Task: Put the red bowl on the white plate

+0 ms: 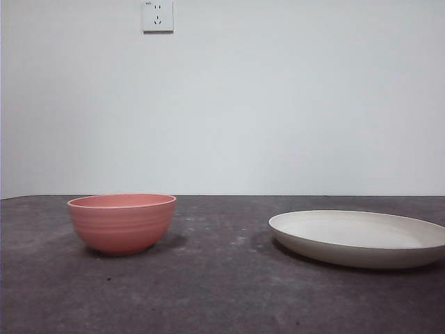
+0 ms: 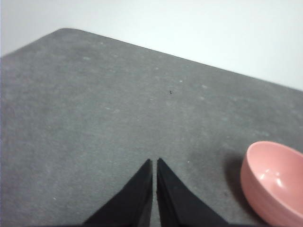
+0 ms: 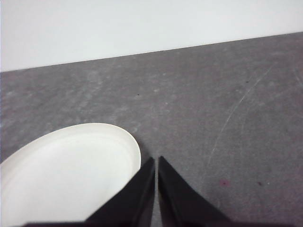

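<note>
Risk sits mostly in the first grasp, since nothing has been picked up. The red bowl [image 1: 122, 223] has a rounded, matte, ridged wall; a pinch on the rim taken off-centre would, in my judgement, let it tip or swing once lifted, and a jaw pushed down against the outside could shove it across the table [image 1: 222, 292] instead of catching it. The white plate [image 1: 358, 238] is shallow with a low rim, so a bowl set down near its edge might rock the plate or slide off.

Nearest the front camera the table is bare. Further in, the bowl stands upright at about 8 o'clock from the picture's centre and the plate lies at about 4 o'clock, well apart from it, with open tabletop between. Beyond them is the wall, with a socket [image 1: 158, 15] at 11 o'clock.

The left gripper [image 2: 155, 161] has its jaws pressed together, tips almost meeting, pinching nothing and hanging clear above the tabletop; the bowl lies off to its side. The right gripper [image 3: 156, 159] is likewise closed and empty, poised just beside the plate's rim without visibly touching it.
</note>
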Action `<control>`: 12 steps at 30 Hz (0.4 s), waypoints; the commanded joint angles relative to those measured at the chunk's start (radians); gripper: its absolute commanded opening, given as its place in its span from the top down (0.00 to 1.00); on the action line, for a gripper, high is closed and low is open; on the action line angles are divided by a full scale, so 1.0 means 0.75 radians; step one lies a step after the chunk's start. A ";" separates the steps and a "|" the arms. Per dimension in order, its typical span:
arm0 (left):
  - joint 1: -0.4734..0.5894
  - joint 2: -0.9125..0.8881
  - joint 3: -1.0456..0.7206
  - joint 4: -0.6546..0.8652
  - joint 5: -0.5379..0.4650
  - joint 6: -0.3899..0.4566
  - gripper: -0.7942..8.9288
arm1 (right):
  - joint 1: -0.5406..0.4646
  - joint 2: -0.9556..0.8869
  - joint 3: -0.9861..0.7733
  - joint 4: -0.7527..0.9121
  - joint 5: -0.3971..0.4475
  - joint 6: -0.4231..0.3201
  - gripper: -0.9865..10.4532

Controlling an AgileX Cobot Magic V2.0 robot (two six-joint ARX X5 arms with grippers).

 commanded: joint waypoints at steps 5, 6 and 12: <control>0.003 -0.002 0.012 -0.052 0.010 -0.235 0.90 | -0.001 -0.002 0.010 0.012 -0.049 0.180 0.91; 0.003 -0.001 0.027 -0.064 0.021 -0.246 0.90 | -0.001 -0.002 0.019 0.012 -0.049 0.193 0.91; 0.003 0.021 0.156 -0.131 0.055 -0.263 0.90 | -0.001 -0.001 0.126 0.008 -0.051 0.225 0.91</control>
